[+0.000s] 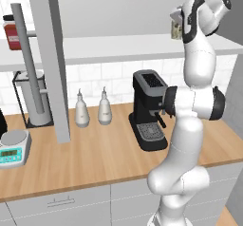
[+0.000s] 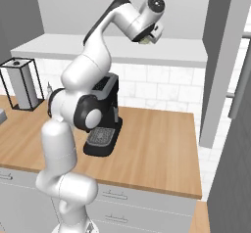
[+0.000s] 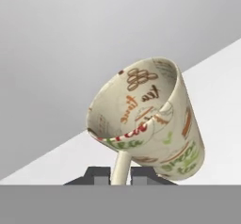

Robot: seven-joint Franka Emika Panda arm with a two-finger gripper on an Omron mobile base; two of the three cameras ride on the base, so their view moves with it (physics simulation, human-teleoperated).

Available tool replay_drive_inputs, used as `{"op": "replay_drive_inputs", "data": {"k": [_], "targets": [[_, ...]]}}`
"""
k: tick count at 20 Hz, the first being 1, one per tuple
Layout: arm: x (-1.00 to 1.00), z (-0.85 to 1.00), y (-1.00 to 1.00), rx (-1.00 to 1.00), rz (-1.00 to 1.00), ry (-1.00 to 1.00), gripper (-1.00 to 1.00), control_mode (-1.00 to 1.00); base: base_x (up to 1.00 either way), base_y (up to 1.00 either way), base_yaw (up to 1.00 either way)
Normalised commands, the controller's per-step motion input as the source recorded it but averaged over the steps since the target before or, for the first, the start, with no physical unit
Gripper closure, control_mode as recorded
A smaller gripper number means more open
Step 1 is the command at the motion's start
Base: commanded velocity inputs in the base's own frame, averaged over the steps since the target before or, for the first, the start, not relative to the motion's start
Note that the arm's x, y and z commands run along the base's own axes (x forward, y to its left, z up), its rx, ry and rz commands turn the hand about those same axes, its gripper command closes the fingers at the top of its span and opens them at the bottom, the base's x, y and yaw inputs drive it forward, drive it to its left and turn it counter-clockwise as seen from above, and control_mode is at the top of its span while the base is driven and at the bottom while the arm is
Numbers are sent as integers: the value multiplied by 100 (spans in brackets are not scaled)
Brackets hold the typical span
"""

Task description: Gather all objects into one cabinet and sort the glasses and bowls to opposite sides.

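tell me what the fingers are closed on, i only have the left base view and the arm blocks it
Observer: In the hand view the fingers pinch the handle of a beige printed mug.
Operator: where is the mug sitting
Observer: On the thick white shelf board, as the right base view shows it at the hand.
Operator: is it upright
Observer: Cannot tell; it looks tilted in the hand view, but that camera rolls with the hand.

Your beige mug (image 3: 150,119), printed with red, orange and green lettering, sits tilted over the white shelf board (image 3: 216,105). Its pale handle points down between the dark fingertips (image 3: 99,173).
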Motion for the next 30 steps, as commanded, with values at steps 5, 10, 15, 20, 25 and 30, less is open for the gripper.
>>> {"op": "replay_drive_inputs", "data": {"k": [5, 10, 15, 20, 25, 30], "targets": [[-41, 32, 9, -14, 13, 7, 100, -100, 0, 0, 0], [-100, 26, -5, -1, 24, -17, 100, -100, 0, 0, 0], [-100, -7, -4, 7, 19, -31, 100, -100, 0, 0, 0], [-100, 45, 22, 1, 7, -3, 100, -100, 0, 0, 0], [-100, 95, 33, -1, 2, 3, 100, -100, 0, 0, 0], [-100, 13, -1, -9, 21, -1, 100, -100, 0, 0, 0]]}}
